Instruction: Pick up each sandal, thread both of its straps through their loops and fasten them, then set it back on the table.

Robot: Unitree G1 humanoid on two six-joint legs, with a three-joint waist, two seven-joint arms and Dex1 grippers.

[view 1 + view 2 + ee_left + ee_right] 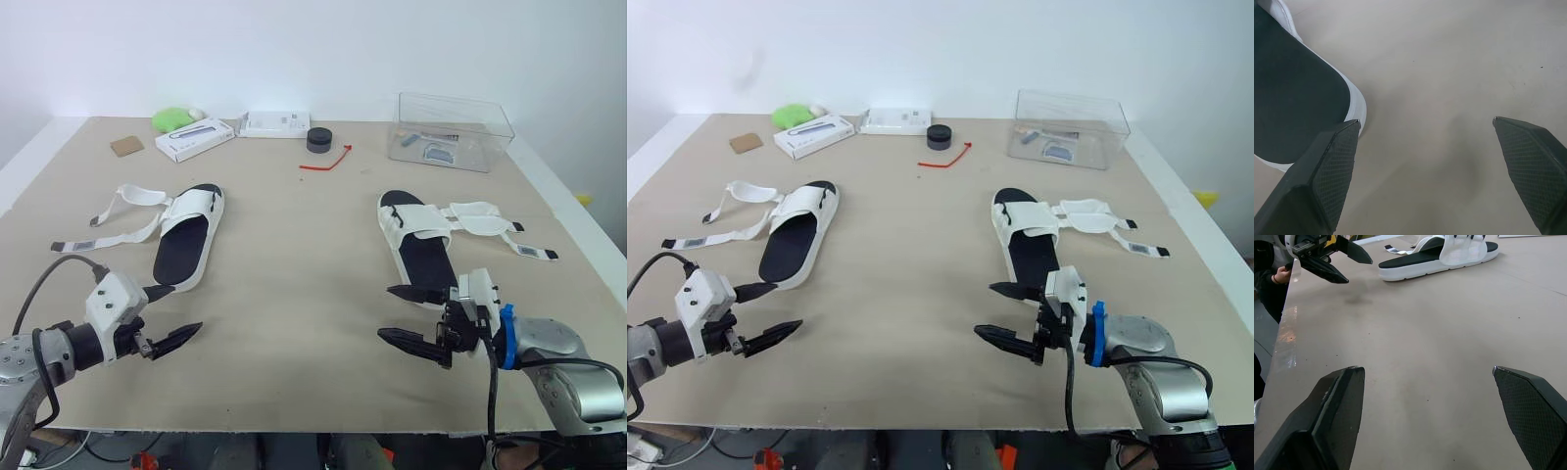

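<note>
Both grippers hover low over the table's near edge with their black fingers spread wide and nothing between them. The left gripper is by the near left corner, its fingertips close to the heel of the left sandal. The right gripper is toward the near right corner, just short of the heel of the right sandal.

The beige table carries everything. Each sandal lies flat, sole down, toe toward the far edge. One sits on the left half and one on the right, well apart. Both are white with a black footbed. The left sandal's straps trail loose toward the left edge, and the right sandal's straps trail loose toward the right edge.

A clear plastic box stands near the far right corner. Along the far edge, toward the left, lie two white boxes and. A green object sits beside them, a black round puck just right of them, and a brown square nearer the left edge. A thin red tie lies just in front of the puck.
</note>
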